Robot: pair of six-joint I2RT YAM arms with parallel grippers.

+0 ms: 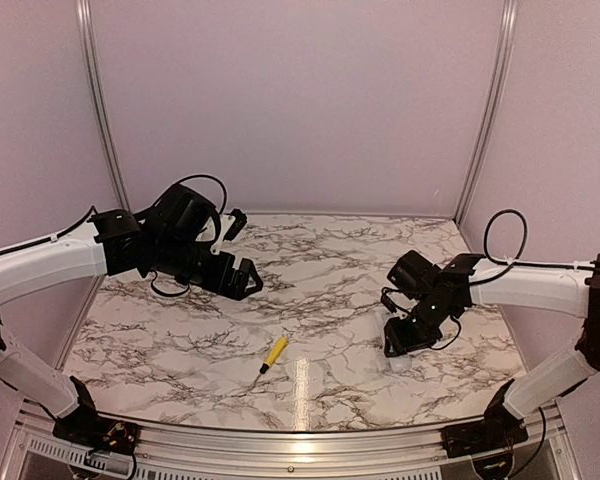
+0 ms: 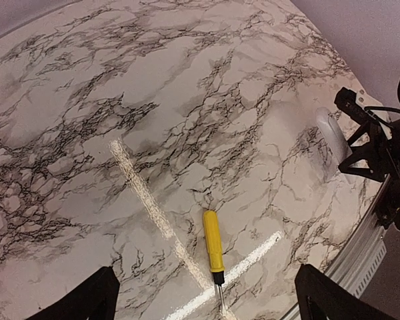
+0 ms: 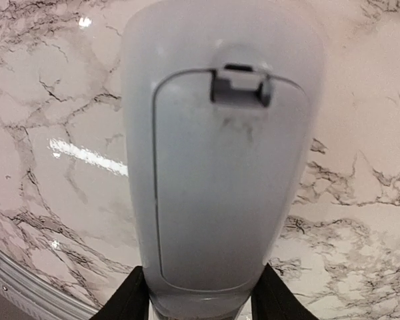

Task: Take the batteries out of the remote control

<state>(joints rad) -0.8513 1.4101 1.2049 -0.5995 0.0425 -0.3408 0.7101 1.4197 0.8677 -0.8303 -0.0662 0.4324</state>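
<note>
Two arms are mine to steer, and the big marble desk (image 1: 320,250) lies under both. The left jaws are spread wide with nothing between them, hanging over the desk. The right jaws are pinching the near end of the remote control (image 3: 187,40), one finger on each side. The rest of it sticks out far in front of those jaws. I cannot tell if it lies on the desk or hangs just over it.

The cover (image 3: 220,200) is shut on the remote, facing up at the right jaws. So the batteries are hidden under it, and I cannot see them.

The yellow screwdriver (image 2: 213,240) lies on the desk in front of the left jaws, lined up with the gap between them.

The little latch (image 3: 239,90) sits at the far end of the cover, far from the pinch.

Now my worries. The right jaws only hold the tip of a smooth, round thing. If I push hard on that latch, the long end could swing or slip out. If the cover pops off fast, it could fly away. Loose batteries could roll off the desk edge, which is close beside the right jaws.
</note>
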